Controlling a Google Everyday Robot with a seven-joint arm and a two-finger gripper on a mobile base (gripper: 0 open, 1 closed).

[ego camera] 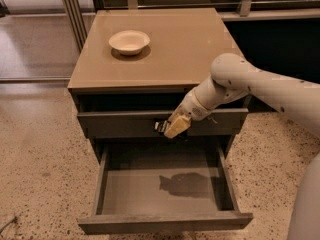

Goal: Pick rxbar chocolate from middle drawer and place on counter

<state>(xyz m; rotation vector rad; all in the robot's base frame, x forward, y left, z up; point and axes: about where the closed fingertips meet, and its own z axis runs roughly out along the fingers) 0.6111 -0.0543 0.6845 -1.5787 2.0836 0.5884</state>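
My gripper (167, 128) hangs in front of the closed upper grey drawer front, above the back of the open middle drawer (165, 223). Its tan fingers (177, 126) are closed on a small black object with pale marks, the rxbar chocolate (160, 126), which sticks out to the left of them. The drawer's flat grey inside shows only the arm's shadow. The counter (180, 49), the tan top of the cabinet, lies above and behind the gripper.
A white bowl (129, 41) sits on the counter's back left. The closed drawer front (120, 125) is just behind the gripper. Speckled floor surrounds the cabinet. Metal posts (72, 9) stand at back left, and a dark shelf is at back right.
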